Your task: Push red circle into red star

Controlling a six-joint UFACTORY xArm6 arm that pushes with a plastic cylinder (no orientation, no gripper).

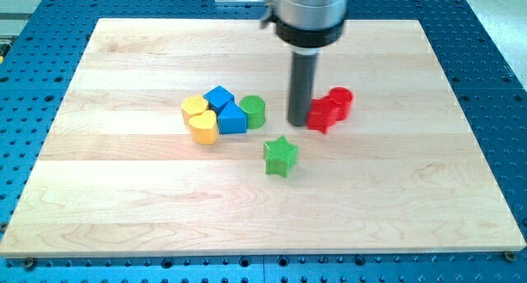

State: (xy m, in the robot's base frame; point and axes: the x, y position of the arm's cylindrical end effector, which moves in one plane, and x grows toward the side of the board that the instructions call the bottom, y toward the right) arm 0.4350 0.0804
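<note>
With no pincer fitted, my tip [298, 122] rests on the worktop [123, 201] just left of the red star [322, 115], which touches the red circle [341, 99] behind-right; both look light, rigid, easily slid by side contact.

The pale wooden board [395, 201] lies on a blue perforated bench [494, 61] and carries eight small blocks. Left of centre sits a tight cluster: a yellow hexagon [195, 109] and a yellow heart touching each other, a blue cube [218, 97] behind them, a blue block [232, 118] of unclear shape beside them, and a green cylinder [253, 110] at the cluster's right. Nearer, apart from the cluster, stands a green star [280, 155]. To the right, the red star [324, 114] touches the red circle [340, 100] behind it.
</note>
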